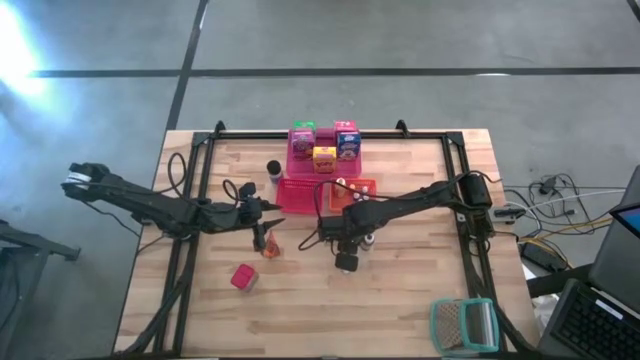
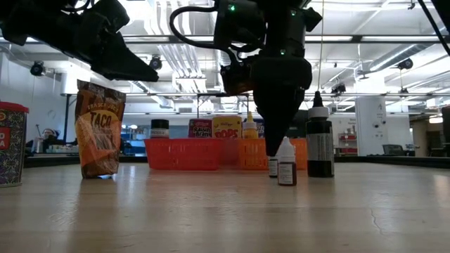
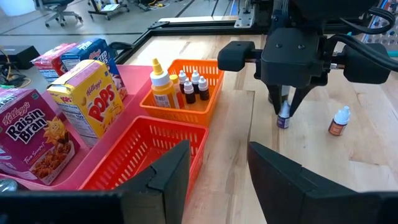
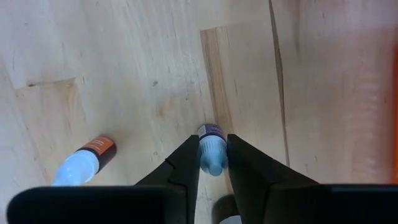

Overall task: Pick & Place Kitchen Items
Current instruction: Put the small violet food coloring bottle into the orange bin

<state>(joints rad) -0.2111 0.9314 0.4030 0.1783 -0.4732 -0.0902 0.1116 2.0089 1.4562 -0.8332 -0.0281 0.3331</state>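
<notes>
Right pincer point(image 4: 212, 160): lowered over desk point(image 1: 400, 300) beside orange tray point(image 3: 205, 99), fingers clamped on small upright purple-labelled bottle point(image 4: 211, 149). Brown-labelled bottle point(image 4: 84, 163) just beside. Left pincer point(image 3: 217, 171): fingers apart, empty, near red tray point(image 3: 134, 158).

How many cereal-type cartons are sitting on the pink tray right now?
4. On the pink tray: Raisin Bran carton and yellow Pops carton on the side toward the red basket, pink carton and blue carton behind them. Others may be hidden.
</notes>
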